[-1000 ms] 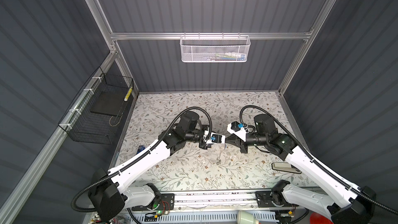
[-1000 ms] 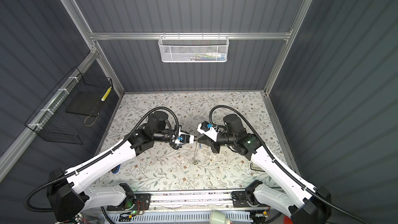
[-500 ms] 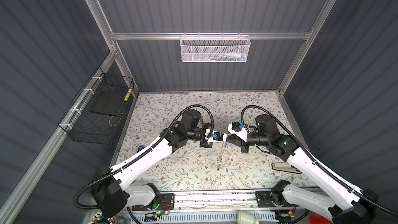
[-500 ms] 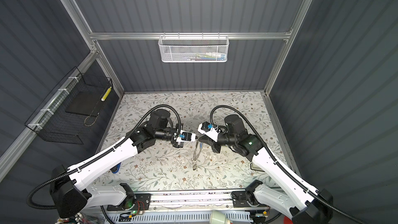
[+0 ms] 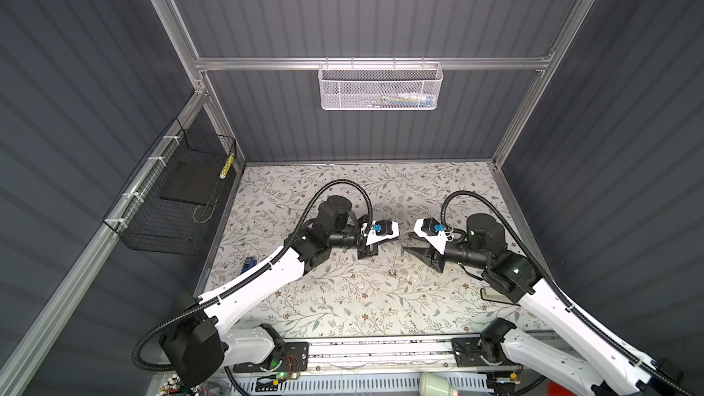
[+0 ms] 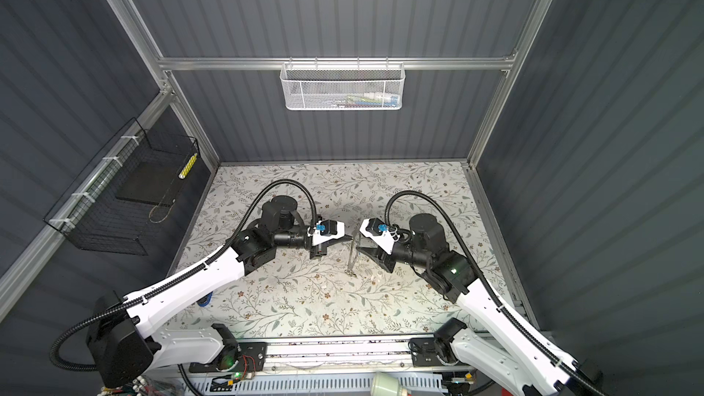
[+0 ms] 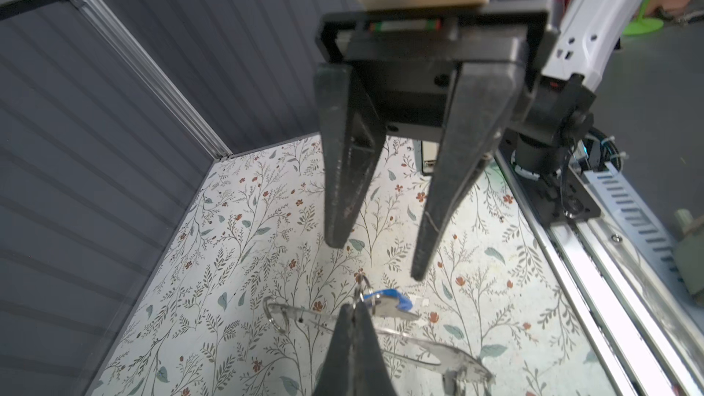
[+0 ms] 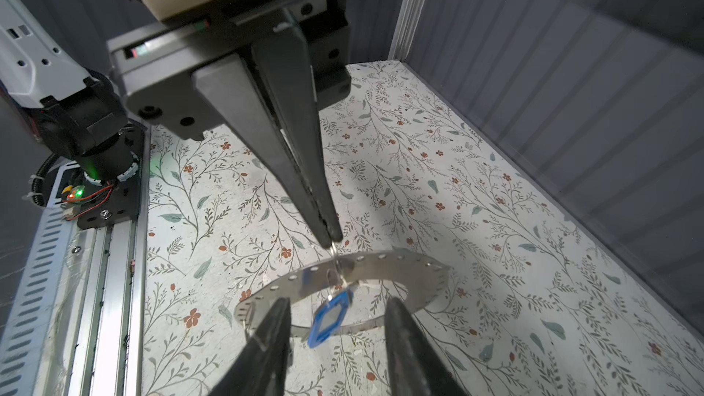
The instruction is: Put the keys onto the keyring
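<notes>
Floral tabletop [image 5: 343, 299] covers the floor of the dark-walled cell. On the left, we see the left gripper [image 8: 330, 235] with its fingers together, clamped on the small wire loop of the blue-tagged key [image 8: 330, 318]. That loop seems threaded through a hole in the keyring [image 8: 381, 260], which hangs from it mid-scene. To the right, the right gripper [image 7: 378, 259] faces it, fingers apart, holding nothing. We judge one key is on; next we need the black key, which we cannot locate.
</notes>
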You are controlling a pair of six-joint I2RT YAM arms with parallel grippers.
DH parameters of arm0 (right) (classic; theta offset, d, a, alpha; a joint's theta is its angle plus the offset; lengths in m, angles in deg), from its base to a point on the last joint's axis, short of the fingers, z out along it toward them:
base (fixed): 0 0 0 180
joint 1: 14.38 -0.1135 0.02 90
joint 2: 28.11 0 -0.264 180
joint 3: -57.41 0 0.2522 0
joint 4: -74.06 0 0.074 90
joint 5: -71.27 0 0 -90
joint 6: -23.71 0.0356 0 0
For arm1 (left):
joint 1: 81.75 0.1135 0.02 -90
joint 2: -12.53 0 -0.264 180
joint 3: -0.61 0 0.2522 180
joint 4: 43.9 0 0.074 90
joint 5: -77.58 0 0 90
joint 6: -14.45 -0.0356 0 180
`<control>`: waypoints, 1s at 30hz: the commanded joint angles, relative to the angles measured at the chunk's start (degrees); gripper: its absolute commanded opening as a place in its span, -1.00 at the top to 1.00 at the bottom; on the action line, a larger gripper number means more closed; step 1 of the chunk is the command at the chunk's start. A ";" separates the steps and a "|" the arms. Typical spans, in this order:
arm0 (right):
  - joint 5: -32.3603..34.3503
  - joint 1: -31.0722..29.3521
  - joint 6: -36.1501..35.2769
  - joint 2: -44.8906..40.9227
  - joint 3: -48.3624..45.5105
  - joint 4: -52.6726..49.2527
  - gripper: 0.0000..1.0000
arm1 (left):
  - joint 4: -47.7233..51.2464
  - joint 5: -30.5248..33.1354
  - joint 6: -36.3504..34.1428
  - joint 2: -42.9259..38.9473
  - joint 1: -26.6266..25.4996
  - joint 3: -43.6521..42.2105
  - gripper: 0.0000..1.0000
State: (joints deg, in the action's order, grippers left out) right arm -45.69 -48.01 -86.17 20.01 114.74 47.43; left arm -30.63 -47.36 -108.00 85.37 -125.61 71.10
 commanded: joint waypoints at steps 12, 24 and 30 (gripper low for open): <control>-0.71 0.25 6.10 1.84 -0.87 10.09 0.16 | -26.65 -3.05 21.72 -2.19 2.56 -6.10 1.00; 3.93 0.17 11.46 4.74 -2.08 19.94 0.31 | -32.58 -1.72 25.94 -1.54 2.57 -7.83 1.00; 1.69 -0.90 10.65 5.59 -1.54 20.68 0.29 | -32.40 -0.87 26.14 -1.38 2.55 -7.47 1.00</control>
State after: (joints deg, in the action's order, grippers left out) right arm -42.85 -48.36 -76.05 25.19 113.35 65.77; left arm -60.25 -49.24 -82.80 84.28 -123.29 63.69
